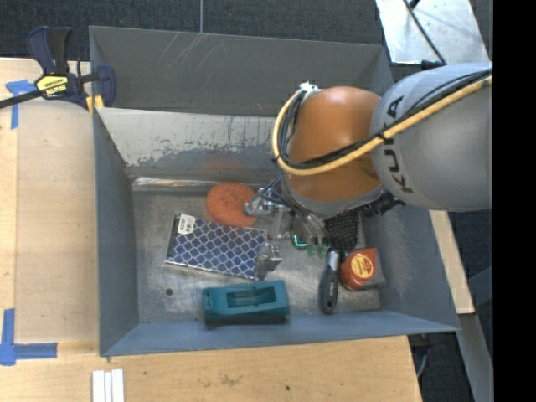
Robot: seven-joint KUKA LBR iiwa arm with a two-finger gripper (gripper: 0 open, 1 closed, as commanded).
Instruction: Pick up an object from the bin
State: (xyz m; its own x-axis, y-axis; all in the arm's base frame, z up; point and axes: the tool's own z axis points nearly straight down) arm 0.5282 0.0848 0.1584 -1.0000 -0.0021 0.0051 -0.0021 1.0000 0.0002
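Since the jaws hang over the right edge of the flat blue-and-white lattice-patterned packet (213, 248), lying mid-floor in the grey metal bin (117, 249) beside a round orange-brown sponge (228, 203), best descend squarely and pinch that edge; their spread I cannot tell.

the gripper (270, 243) is seen low in the grey bin (117, 224), at the right edge of a flat blue packet (213, 248) printed with a white lattice. an orange round pad (228, 203) is seen just behind it, a teal block (245, 301) in front, and a black brush (333, 262) beside an orange disc (362, 268) toward the view's right.
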